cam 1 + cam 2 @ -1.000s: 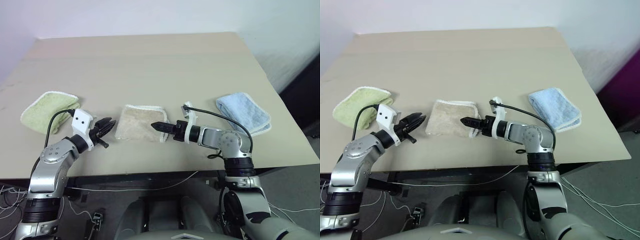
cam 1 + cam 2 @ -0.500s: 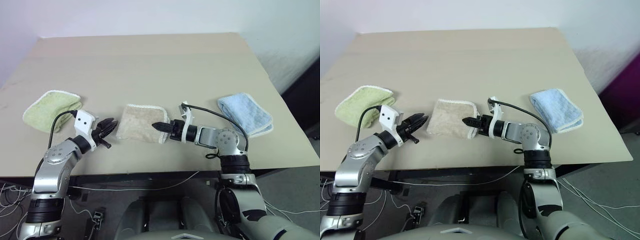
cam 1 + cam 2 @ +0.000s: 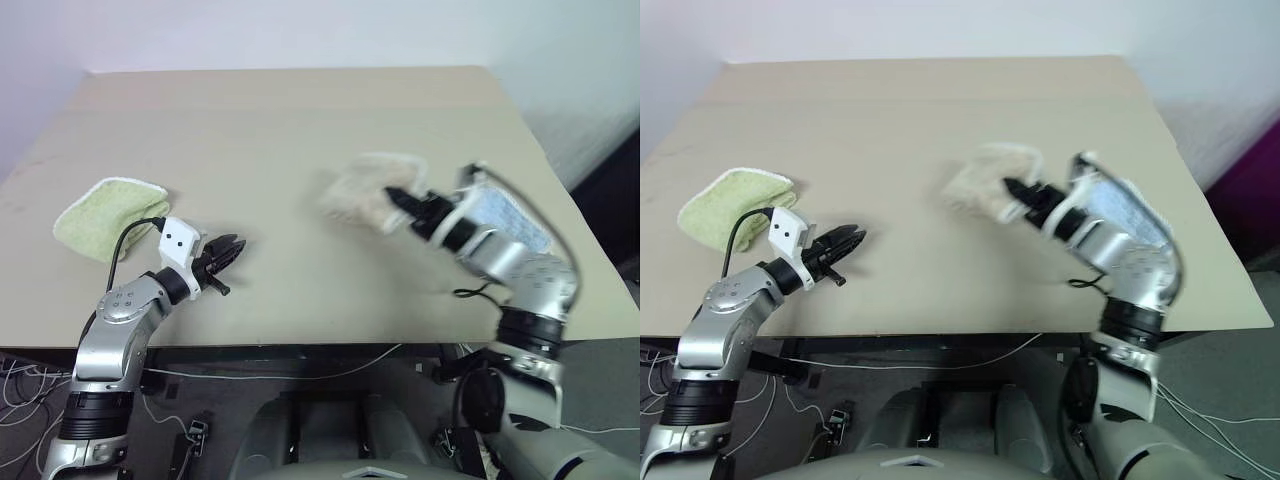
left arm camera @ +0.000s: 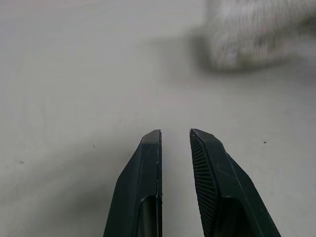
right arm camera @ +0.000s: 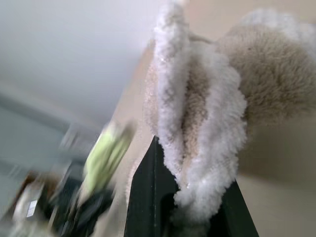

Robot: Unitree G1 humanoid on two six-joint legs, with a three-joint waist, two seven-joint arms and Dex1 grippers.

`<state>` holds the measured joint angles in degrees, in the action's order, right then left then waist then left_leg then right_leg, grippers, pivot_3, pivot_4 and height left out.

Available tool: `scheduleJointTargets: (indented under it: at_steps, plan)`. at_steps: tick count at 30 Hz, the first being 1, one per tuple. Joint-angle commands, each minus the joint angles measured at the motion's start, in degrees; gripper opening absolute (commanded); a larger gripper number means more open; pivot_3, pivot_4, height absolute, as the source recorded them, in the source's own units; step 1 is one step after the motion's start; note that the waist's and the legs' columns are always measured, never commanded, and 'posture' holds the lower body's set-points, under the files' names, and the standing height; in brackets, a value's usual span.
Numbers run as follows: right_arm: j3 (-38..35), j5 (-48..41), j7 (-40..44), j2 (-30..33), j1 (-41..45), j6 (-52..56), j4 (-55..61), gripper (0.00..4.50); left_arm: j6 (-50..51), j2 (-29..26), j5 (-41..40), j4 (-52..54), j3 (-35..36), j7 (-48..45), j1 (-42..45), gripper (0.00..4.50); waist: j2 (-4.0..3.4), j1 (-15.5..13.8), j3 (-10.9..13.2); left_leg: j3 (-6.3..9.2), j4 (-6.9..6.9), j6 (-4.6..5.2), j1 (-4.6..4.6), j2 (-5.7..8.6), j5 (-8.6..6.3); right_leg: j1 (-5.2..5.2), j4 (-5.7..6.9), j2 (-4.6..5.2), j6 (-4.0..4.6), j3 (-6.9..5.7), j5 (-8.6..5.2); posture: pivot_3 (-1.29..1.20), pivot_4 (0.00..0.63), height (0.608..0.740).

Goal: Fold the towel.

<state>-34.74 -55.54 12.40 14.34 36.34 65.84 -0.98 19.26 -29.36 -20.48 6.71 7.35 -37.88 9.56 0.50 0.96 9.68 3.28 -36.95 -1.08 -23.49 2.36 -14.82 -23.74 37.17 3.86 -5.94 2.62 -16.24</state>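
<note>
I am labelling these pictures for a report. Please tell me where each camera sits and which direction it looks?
Left and right eye views: on the head, looking forward and down at the table; both arms show.
Left wrist view: along the left gripper, over bare tabletop.
Right wrist view: along the right gripper, pinching the towel.
Shared: the towel and the green cloth appear in head and right wrist views.

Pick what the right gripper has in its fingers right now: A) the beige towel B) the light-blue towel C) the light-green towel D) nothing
A: the right gripper is shut on the beige towel, with white-edged beige folds bunched between its fingers in the right wrist view; the light-green towel lies on the table apart from it.
</note>
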Motion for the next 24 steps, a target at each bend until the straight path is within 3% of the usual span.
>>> scheduleJointTargets:
  at_steps: [1, 5, 10, 20, 24]
  plan:
    - [-8.36, -6.29, -6.50, 5.46, 1.16, -0.46, 5.45, 0.02, -1.46, 0.74, 0.49, -0.99, -1.73, -1.11, 2.24, 0.92, 0.00, -0.30, 0.00, 0.01, -0.01, 0.00, 0.00, 0.00, 0.00, 0.02, -0.01, 0.01, 0.00, 0.01, 0.00, 0.00, 0.150, 0.740]
    - [-15.44, -12.37, -17.42, 8.22, -2.98, 1.63, 7.54, 0.02, -2.33, 2.01, 0.90, -3.84, -3.57, -2.33, 4.96, 0.92, 0.02, -0.17, -0.01, 0.01, -0.02, 0.01, 0.00, -0.02, 0.00, 0.07, -0.02, -0.01, 0.00, 0.02, 0.00, 0.00, 0.150, 0.740]
    - [-17.56, -19.21, -27.63, 6.51, -10.05, 1.63, 7.80, 0.02, -3.79, 3.39, 1.88, -7.52, -5.83, -3.92, 7.78, 0.92, -0.01, 0.00, -0.01, -0.04, -0.03, 0.03, 0.01, -0.05, 0.00, 0.08, 0.00, -0.05, 0.00, 0.07, 0.00, 0.00, 0.150, 0.740]
    - [-15.40, -24.12, -35.46, 5.73, -18.42, -6.09, 9.64, 0.02, -4.94, 4.76, 2.62, -10.06, -7.08, -5.48, 10.11, 0.92, -0.03, -0.12, 0.00, -0.07, -0.11, 0.06, 0.02, -0.03, 0.00, 0.14, 0.01, -0.16, -0.02, 0.05, 0.00, 0.00, 0.150, 0.740]
    - [-14.04, -26.19, -35.96, 6.58, -19.86, -8.45, 10.07, 1.10, -4.69, 4.76, 2.61, -9.68, -7.11, -5.72, 9.66, 0.92, -0.02, -0.15, 0.00, -0.06, -0.11, 0.06, 0.03, -0.04, 0.00, 0.15, 0.01, -0.18, -0.02, 0.02, 0.00, 0.00, 0.150, 0.740]
